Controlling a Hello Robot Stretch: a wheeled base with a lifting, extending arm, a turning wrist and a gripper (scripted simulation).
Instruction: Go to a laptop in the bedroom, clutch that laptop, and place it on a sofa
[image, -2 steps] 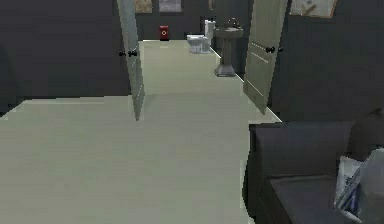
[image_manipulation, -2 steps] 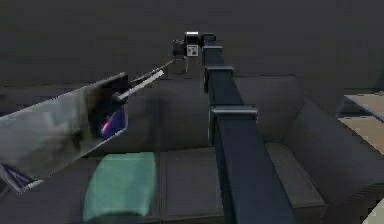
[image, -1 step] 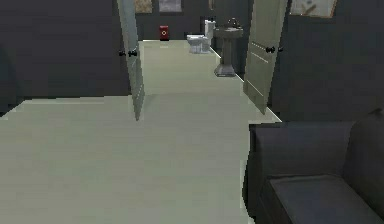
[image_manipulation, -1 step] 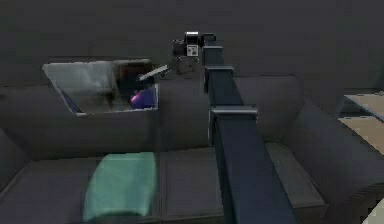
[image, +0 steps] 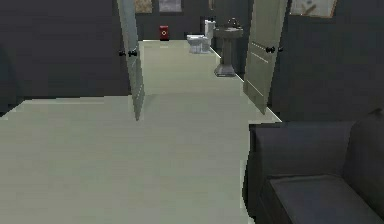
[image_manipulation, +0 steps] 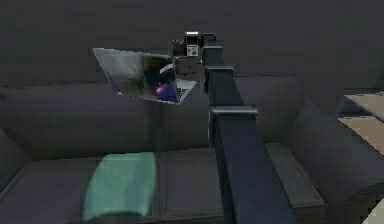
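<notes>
An open laptop (image_manipulation: 135, 72) with a lit screen hangs in the air above a dark grey sofa (image_manipulation: 190, 120), clear of the seat and backrest. My gripper (image_manipulation: 170, 82) is at the laptop's right edge and holds it, at the end of the dark arm bar (image_manipulation: 240, 150) that rises from the bottom edge. A pale green cushion (image_manipulation: 120, 185) lies on the sofa seat below the laptop. In the forward view a dark grey sofa end (image: 320, 170) fills the lower right corner.
Pale floor (image: 120, 150) stretches ahead to an open doorway between two light doors (image: 130, 60) (image: 262, 60). Beyond it stand a toilet (image: 200, 42), a pedestal sink (image: 230, 45) and a small red item (image: 165, 32). A tan surface (image_manipulation: 365, 105) sits beside the sofa's right arm.
</notes>
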